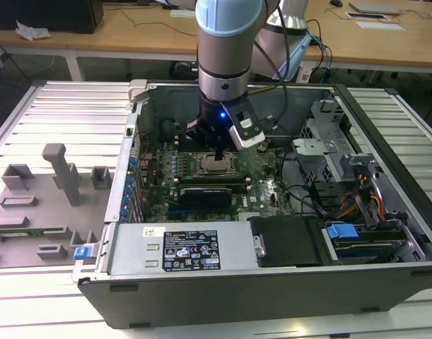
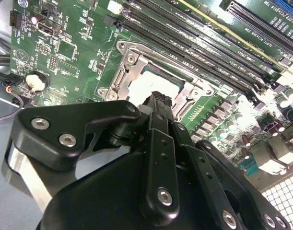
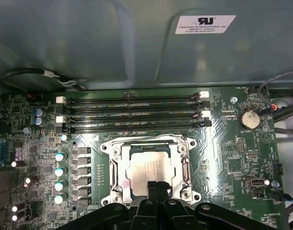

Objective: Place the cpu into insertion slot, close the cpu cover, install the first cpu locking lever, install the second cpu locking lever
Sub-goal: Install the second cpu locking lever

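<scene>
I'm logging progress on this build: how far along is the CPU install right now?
Done: the cpu looks seated in the insertion slot, its pale top visible inside the socket frame. In hand: the tool sits right over the chip's edge, tips together in both wrist views. Left: the levers; I can't tell whether the cpu cover is down.

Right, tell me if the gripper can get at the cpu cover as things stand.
Probably yes. The gripper hangs directly over the socket, its tip at the cpu, and the cpu cover frames that chip with nothing lying across it; the memory slots sit off to either side.
</scene>
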Robot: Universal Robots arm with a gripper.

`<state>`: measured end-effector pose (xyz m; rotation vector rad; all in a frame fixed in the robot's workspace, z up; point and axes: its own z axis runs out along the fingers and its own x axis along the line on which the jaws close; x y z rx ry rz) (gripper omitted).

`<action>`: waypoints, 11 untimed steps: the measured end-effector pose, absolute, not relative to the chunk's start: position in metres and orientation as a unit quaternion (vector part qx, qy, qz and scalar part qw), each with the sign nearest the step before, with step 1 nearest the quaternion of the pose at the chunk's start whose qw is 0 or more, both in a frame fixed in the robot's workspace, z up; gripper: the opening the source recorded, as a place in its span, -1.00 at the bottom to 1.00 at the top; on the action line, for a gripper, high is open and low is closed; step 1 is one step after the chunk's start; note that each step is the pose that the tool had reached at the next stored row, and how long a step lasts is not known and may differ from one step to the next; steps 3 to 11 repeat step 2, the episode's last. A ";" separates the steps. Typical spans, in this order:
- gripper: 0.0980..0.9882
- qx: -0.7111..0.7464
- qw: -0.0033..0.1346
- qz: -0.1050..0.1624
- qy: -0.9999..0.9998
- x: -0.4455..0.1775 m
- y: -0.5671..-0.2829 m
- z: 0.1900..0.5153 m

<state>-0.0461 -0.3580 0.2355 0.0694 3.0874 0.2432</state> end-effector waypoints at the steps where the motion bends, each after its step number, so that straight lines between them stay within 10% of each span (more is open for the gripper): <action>1: -0.98 0.022 0.022 0.078 0.996 -0.046 -0.358 0.236; 11: -0.98 0.022 0.022 0.078 0.996 -0.046 -0.358 0.236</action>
